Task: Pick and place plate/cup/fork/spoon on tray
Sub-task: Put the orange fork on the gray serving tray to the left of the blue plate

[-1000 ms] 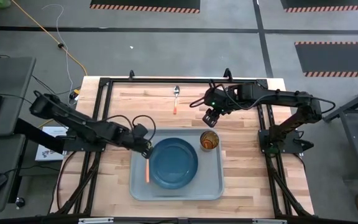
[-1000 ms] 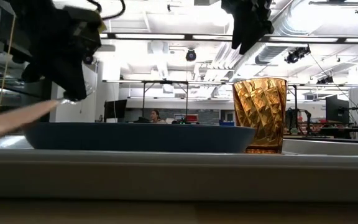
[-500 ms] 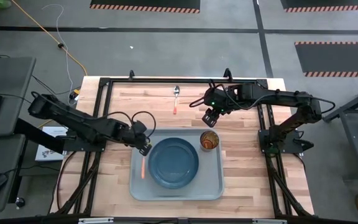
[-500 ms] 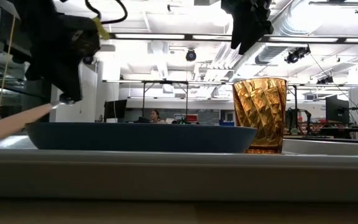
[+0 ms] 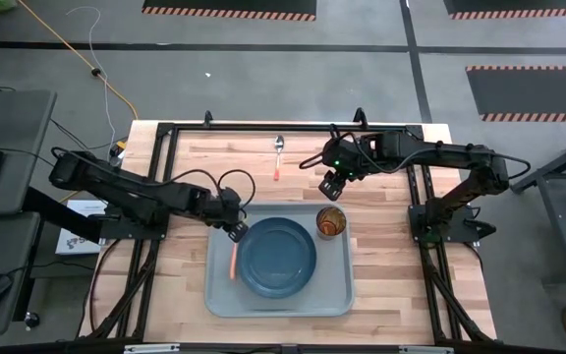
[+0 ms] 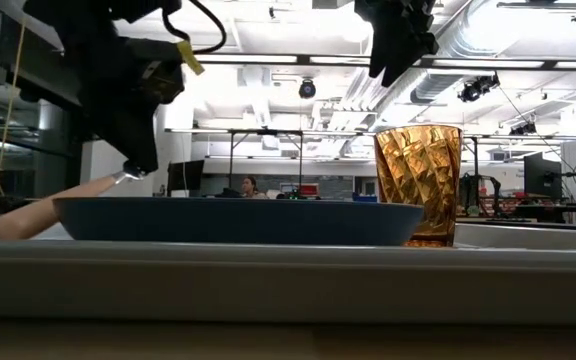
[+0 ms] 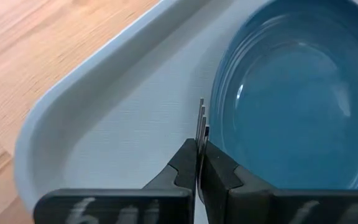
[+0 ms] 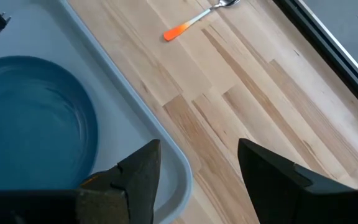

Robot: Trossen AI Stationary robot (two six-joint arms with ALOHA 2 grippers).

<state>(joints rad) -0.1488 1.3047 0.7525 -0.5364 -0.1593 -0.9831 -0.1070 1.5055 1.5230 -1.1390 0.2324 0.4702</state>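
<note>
Left tool (image 7: pixel 199 167): you held the fork (image 5: pixel 233 258) clamped by its prongs, over the tray (image 5: pixel 219 300)'s left edge, beside the plate (image 5: pixel 278 258).
Right tool (image 8: pixel 197 165): wide, empty, near the cup (image 5: pixel 331 221).
Risk: the handle could catch the plate rim, I'd judge.

The left arm stretches in low from the side, its left claw (image 5: pixel 235 229) angled downward with fingers pinched tight together. The right arm reaches across from the opposite side, its right claw (image 5: pixel 333 185) hanging with fingers spread apart.
</note>
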